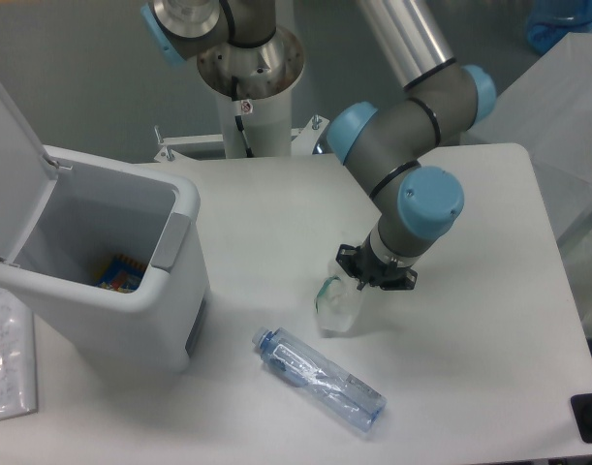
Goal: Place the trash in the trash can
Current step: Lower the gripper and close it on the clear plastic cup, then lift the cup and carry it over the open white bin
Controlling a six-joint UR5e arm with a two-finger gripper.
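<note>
- Claw (358, 287) sits low over the table (470, 368), right at the wrapper (336, 305); its fingers are hidden behind the wrist, so spread or pinching cannot be told.
- Wrapper: clear, crumpled, green patch on its upper left edge; contact with the claw is unclear.
- Bottle (318, 377) lies flat on the table just below the wrapper, apart from it.
- Trash can (131, 300) stands at the left with its lid (10, 165) up; something colourful inside, too small to identify.

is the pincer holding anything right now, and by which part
It looks so: the pincer seems shut on the upper right end of the crumpled wrapper. Its fingertips are hidden, so the exact hold is unclear.
</note>
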